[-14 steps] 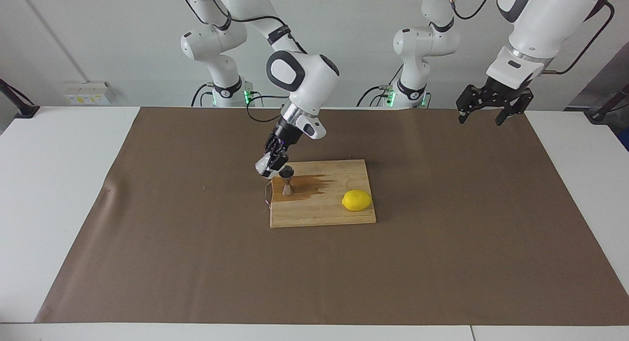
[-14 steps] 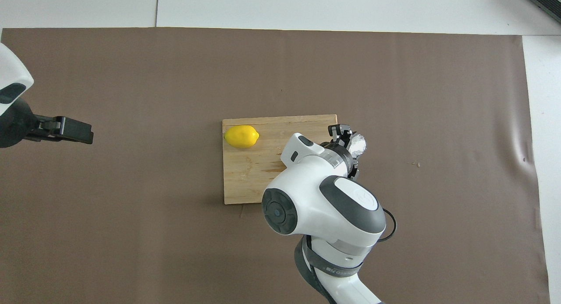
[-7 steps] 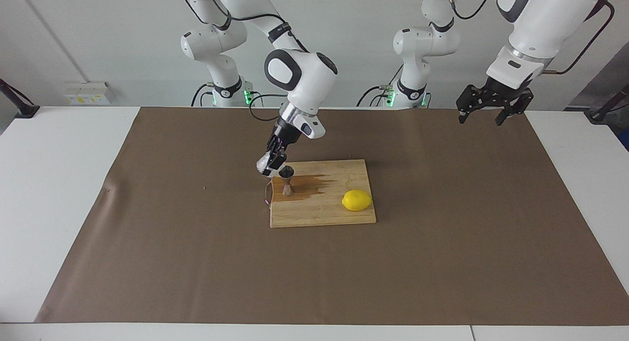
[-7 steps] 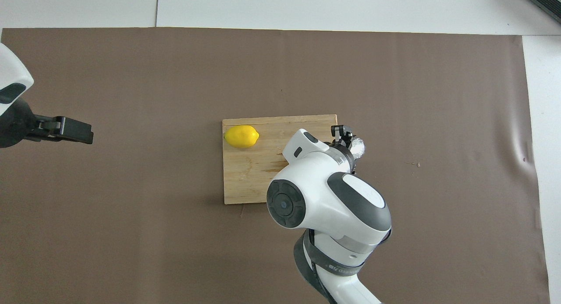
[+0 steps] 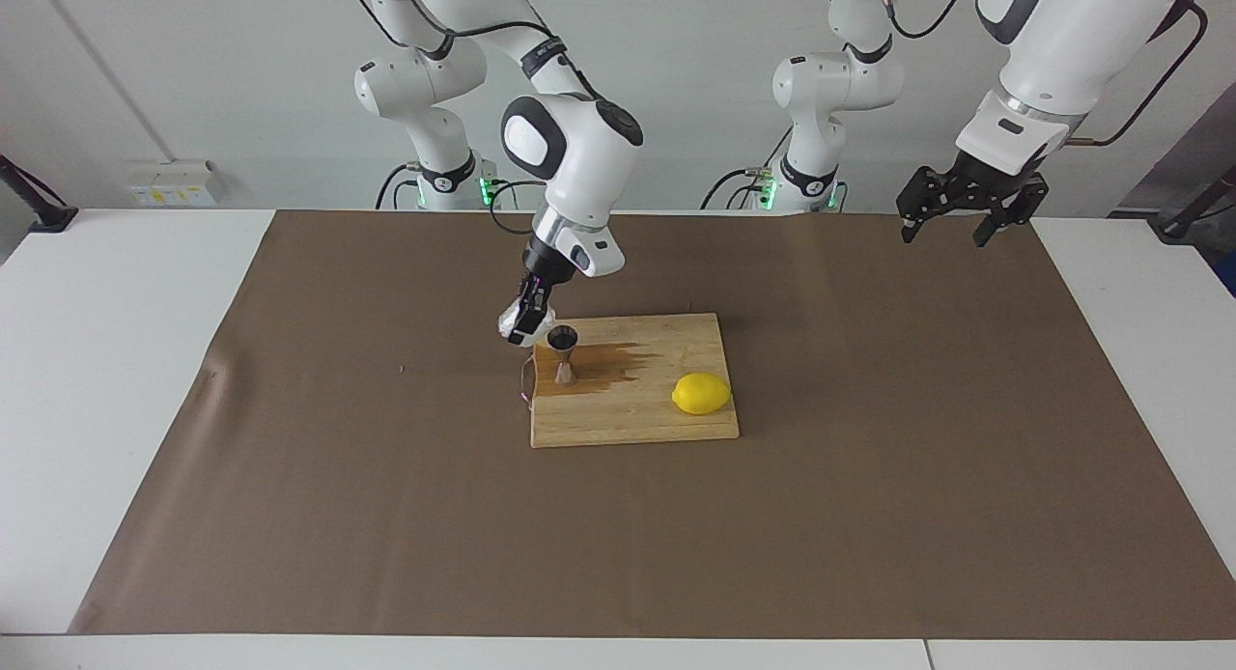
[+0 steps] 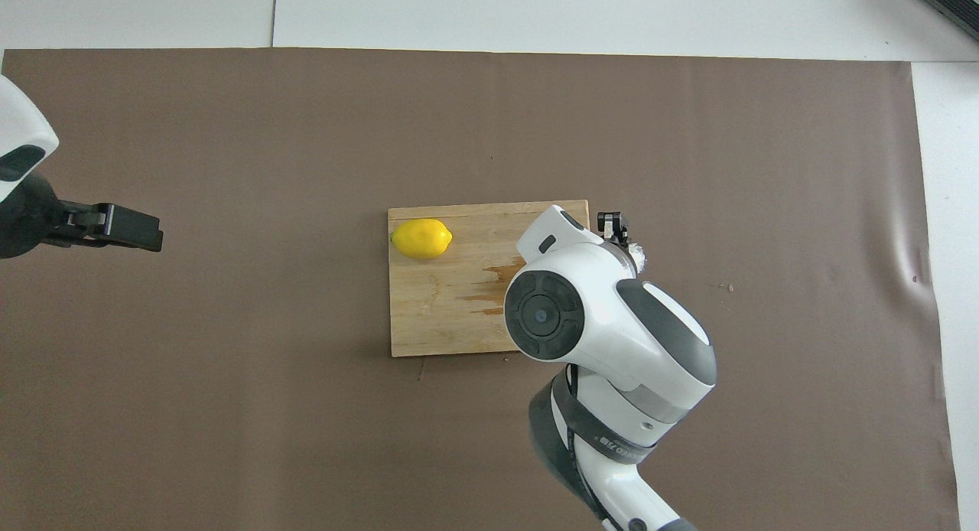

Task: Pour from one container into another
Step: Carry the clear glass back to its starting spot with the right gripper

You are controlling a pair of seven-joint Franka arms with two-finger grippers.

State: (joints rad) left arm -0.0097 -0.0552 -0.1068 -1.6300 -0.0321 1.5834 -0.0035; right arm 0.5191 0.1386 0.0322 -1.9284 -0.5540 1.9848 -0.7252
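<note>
Brown mat (image 5: 869,458) spread over the table. Wooden board (image 5: 637,414) mid-mat, stained wet near jigger (image 5: 563,354), upright at its corner toward the right arm's end; lemon (image 5: 701,394) toward the other. Right gripper (image 5: 526,324) clenched on glass cup (image 5: 512,321), just beside the jigger's rim. Left gripper (image 5: 944,228) idle aloft, fingers spread.
</note>
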